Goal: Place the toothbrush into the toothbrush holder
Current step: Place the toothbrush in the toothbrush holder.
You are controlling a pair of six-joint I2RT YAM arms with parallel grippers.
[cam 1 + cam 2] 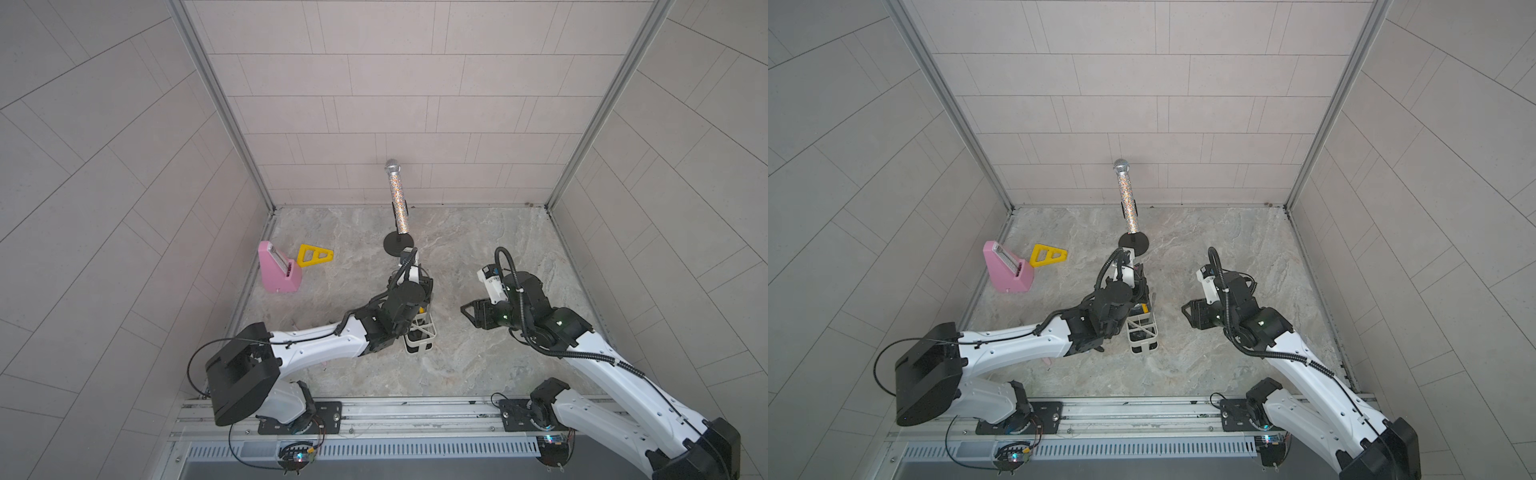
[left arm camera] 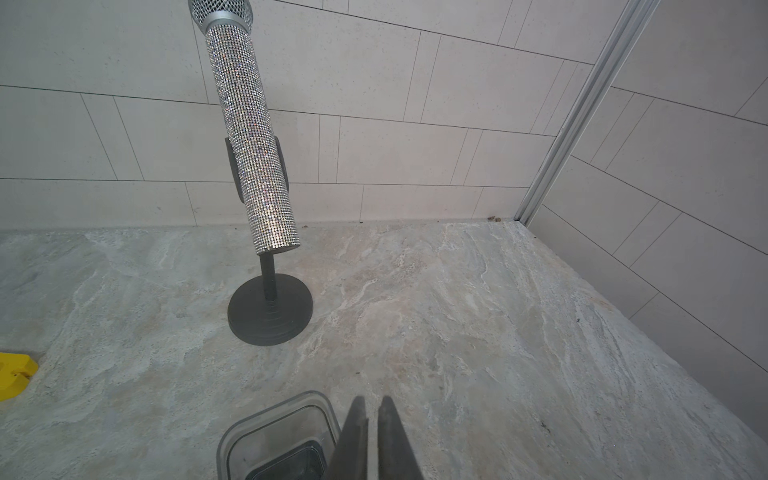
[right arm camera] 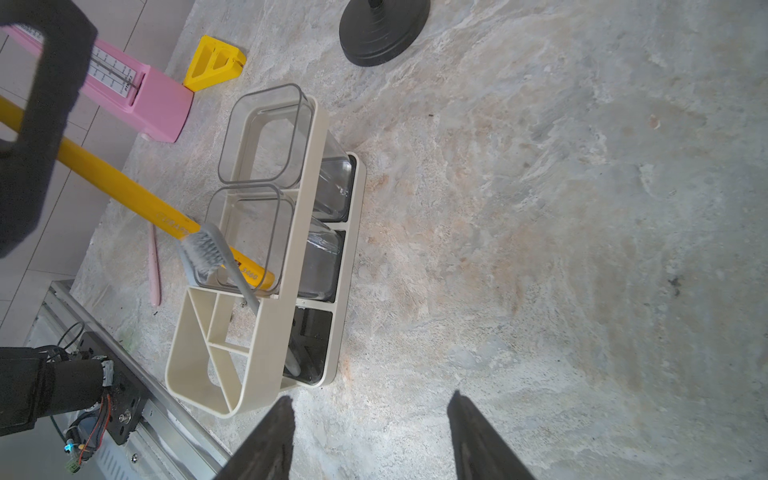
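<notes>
The cream toothbrush holder (image 3: 302, 199) stands mid-table, partly under my left wrist in both top views (image 1: 422, 338) (image 1: 1142, 334). A grey toothbrush (image 3: 202, 254) stands in it, handle down in an end compartment, bristle head leaning out over the rim. A printed yellow stick (image 3: 124, 187) leans out of one clear box. My left gripper (image 2: 372, 401) hovers over the holder's far end beside a clear box rim (image 2: 249, 428), shut with nothing between its fingers. My right gripper (image 3: 372, 399) (image 1: 464, 311) is open and empty, to the right of the holder and apart from it.
A glittery microphone (image 1: 398, 199) on a black round stand (image 2: 270, 311) rises behind the holder. A pink wedge block (image 1: 277, 268) and a yellow triangle (image 1: 314, 254) sit at the left wall. A slim pink stick (image 3: 154, 270) lies on the table under my left arm.
</notes>
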